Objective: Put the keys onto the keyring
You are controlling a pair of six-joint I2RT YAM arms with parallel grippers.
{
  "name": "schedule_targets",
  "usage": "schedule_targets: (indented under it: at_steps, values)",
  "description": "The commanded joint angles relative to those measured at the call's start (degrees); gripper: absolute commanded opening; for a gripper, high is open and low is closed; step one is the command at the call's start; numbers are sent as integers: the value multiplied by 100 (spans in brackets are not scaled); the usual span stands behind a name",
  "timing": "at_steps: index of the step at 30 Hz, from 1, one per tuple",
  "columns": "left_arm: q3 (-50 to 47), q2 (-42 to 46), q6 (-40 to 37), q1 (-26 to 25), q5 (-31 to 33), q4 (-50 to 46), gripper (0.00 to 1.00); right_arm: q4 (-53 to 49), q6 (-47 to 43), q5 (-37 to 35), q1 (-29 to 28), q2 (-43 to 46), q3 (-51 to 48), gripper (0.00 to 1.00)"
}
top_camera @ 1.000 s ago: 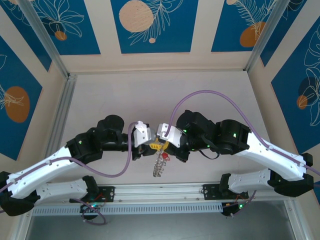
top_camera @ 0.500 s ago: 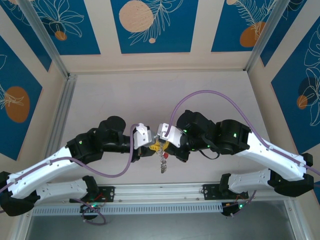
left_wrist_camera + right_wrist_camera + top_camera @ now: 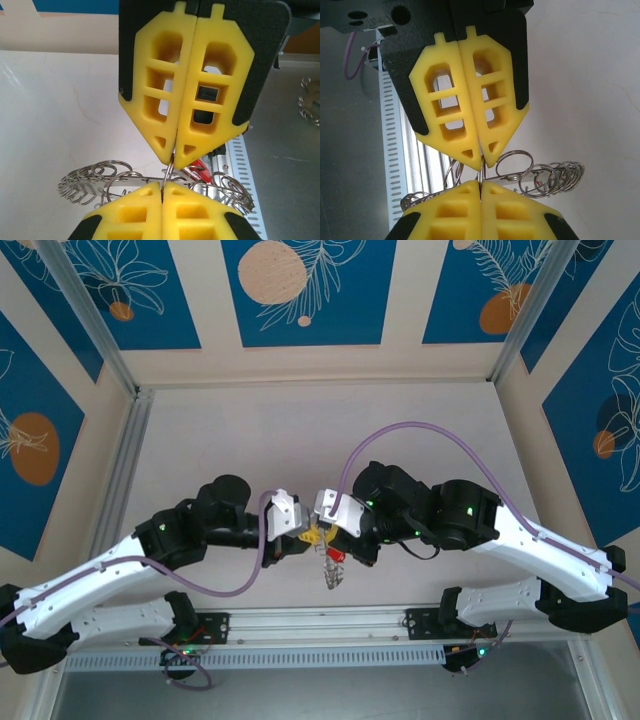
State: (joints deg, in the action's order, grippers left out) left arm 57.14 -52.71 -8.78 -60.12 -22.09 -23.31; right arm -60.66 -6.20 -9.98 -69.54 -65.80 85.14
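My left gripper (image 3: 306,532) and right gripper (image 3: 326,534) meet tip to tip above the table's near edge. Both are shut on the keyring (image 3: 170,172), a thin silvery ring seen edge-on between the two pairs of yellow fingers. In the left wrist view my left gripper (image 3: 163,184) is at the bottom and the right gripper (image 3: 176,161) is above it. In the right wrist view the right gripper (image 3: 480,183) grips the keyring (image 3: 481,172) from below. The keys (image 3: 85,182) fringe it on both sides, with a red-headed piece (image 3: 198,170). From above, the keys (image 3: 333,577) hang in a short bunch.
An aluminium rail (image 3: 330,620) and a slotted cable duct (image 3: 387,150) run along the near edge just below the grippers. A purple cable (image 3: 420,430) arcs over the right arm. Patterned walls enclose the pale table (image 3: 300,430). More metal loops (image 3: 310,102) lie at the right.
My left gripper has closed onto the keyring. The keys, which hung slightly toward the lower left, swung right and now hang as a short bunch under the fingertips.
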Motion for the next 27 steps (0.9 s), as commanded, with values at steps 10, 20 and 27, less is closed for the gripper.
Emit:
schedule_targets:
  at_steps: [10,20,27]
  values:
    - [-805,672,837,23,-721,1481,0,1065,17,290,-33,534,-647,16]
    - [-1000,813,1114,27,-809,1869,0,1577,64,582,141,992,-1171,22]
    - [-1012,853,1140,39,-801,1856,0,1652,121,719,245,1226,-1360,23]
